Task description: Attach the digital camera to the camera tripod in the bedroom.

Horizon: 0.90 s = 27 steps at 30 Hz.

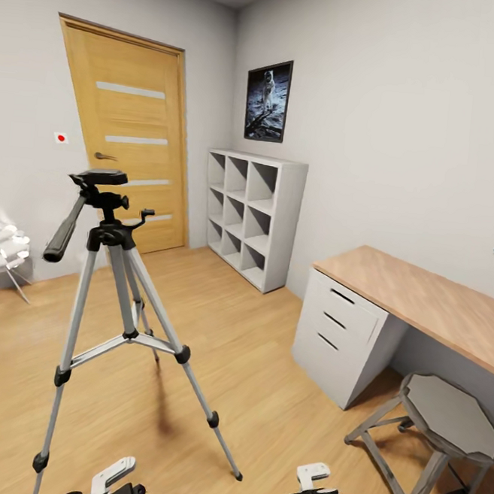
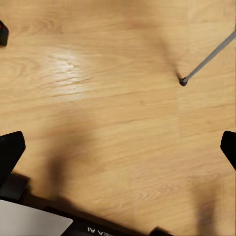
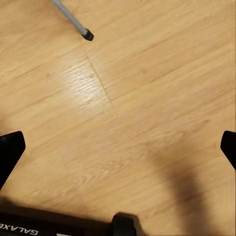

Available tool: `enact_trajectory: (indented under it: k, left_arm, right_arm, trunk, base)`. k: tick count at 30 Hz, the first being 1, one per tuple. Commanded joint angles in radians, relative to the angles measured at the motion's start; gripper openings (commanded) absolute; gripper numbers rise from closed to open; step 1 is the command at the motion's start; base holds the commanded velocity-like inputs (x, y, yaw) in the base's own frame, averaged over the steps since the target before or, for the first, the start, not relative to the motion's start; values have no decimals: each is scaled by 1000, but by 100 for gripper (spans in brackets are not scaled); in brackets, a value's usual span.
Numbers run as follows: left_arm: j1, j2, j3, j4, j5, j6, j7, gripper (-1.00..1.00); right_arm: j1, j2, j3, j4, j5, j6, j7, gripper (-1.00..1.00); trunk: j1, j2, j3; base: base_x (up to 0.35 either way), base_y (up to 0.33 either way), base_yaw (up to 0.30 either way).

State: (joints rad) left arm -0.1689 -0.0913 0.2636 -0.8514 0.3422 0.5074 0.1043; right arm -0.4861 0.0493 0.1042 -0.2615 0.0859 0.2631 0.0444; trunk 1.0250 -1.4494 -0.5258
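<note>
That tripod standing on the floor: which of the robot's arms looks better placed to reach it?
Probably the left. The camera tripod stands left of centre, nearer the left gripper than the right gripper. Both are open and empty.

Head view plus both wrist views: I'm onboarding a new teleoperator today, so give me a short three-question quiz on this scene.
1. True or false: a camera already sits on the camera tripod.
2. What stands closest to the wood-topped desk? A) stool B) white cube shelves C) wooden door
3. How do the left gripper and right gripper stand, and what lies between their fingers?

Key:
1. False; the black head is bare.
2. A.
3. Both open, empty, over the plank floor.
</note>
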Motion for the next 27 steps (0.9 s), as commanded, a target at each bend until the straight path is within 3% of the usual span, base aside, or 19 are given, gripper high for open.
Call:
enact_trajectory:
  k: [1, 27]
  left_arm:
    - [-1, -1, 2, -1, 11, 5, 6, 100]
    - [-1, -1, -3, 0, 9, 5, 3, 100]
  right_arm:
    - [0, 0, 2, -2, 9, 7, 3, 100]
    - [0, -2, -2, -2, 5, 8, 5, 100]
  trunk:
    - [0, -1, -1]
    - [0, -1, -1]
  base:
    - [3, 254, 0]
    - [0, 306, 0]
